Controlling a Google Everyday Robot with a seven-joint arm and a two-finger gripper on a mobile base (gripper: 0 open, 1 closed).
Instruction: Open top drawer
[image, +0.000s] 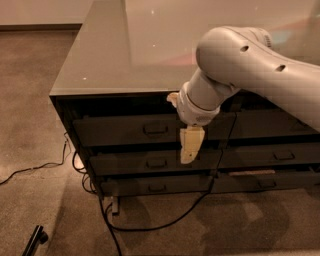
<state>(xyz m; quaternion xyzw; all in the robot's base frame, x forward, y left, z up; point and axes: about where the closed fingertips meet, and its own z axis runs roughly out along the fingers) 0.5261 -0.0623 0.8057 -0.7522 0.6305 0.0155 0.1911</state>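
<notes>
The hand (191, 145), its spread impossible to tell, is hanging at frame centre just right of the handle (155, 129) of the top drawer (112, 131), likely risking a catch on the middle drawer (125, 163) instead.

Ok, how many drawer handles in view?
5: left top drawer handle, left middle handle, left bottom handle, right middle handle, right bottom handle. The arm may hide a sixth. The gripper hangs below-right of the top one.
</notes>
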